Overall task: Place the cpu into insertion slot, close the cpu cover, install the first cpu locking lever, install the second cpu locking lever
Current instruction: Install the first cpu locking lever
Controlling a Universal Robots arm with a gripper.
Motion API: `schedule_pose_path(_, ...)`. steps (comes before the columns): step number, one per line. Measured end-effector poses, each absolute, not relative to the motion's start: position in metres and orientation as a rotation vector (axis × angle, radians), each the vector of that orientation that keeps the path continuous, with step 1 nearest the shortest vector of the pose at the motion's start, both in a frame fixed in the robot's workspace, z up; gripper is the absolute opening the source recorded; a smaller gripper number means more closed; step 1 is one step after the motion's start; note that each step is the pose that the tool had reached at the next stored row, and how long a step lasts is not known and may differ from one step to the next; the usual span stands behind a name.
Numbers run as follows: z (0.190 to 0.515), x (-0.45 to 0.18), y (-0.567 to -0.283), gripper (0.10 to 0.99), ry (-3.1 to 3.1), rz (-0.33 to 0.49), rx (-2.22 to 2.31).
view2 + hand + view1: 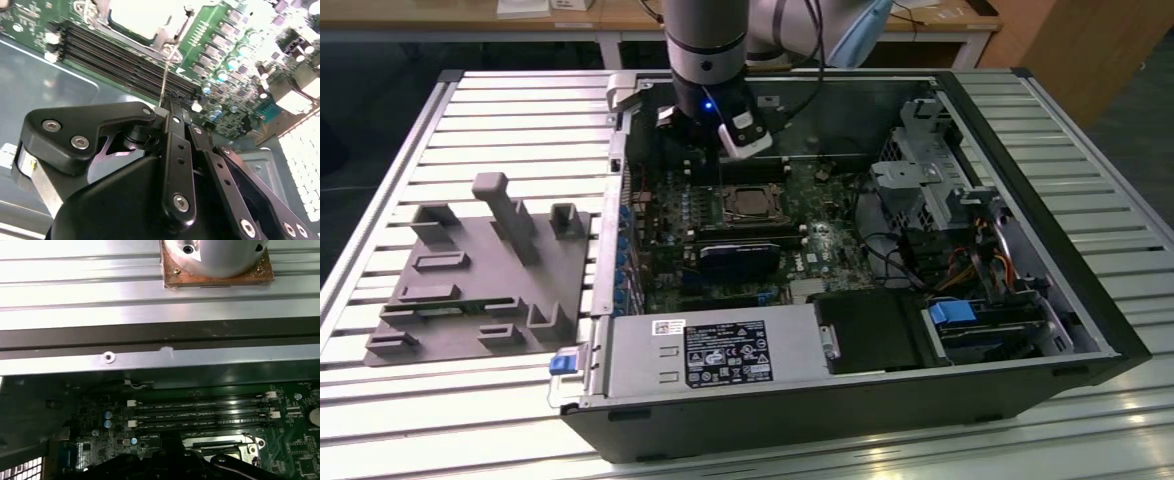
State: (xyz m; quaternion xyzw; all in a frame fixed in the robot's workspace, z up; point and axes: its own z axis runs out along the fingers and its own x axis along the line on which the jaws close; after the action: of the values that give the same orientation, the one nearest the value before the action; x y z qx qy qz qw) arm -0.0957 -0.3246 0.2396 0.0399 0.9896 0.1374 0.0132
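The slatted metal table [1067,120] carries an open computer case [1083,300]. In the exterior view a grey tray [454,300] lies at 9 o'clock from the case. Inside the case, the power supply [707,355] sits at 6 o'clock and the green motherboard [834,245] fills the middle. The arm [707,50] comes down into the case from 12 o'clock.

In the exterior view the slot [728,204] is at 12 o'clock from the black heatsink [740,255], directly under the arm's tool. The long memory slots [200,412] run just beside it.

The cpu [140,17] looks seated: in the second wrist view its bright metal top lies flat inside the socket. The cover [172,31] appears to be folded down around it, so I judge the first two steps done.

A thin wire lever [164,80] rises from the socket corner to the tips of the gripper [168,109], so it is raised, not latched. The jaws look drawn together at the lever's end. I cannot tell whether they pinch it or only press against it.

I judge the work to be in the lever stage. Whether this is the first or second lever, and how the other one stands, cannot be made out.
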Motion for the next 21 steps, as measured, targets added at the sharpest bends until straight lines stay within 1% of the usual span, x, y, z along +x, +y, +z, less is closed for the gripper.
schedule_pose_path(10,0.240,-0.077,-0.325,0.102,3.084,0.428,0.124)
schedule_pose_path(21,0.237,-0.075,-0.325,0.102,3.018,0.423,0.107)
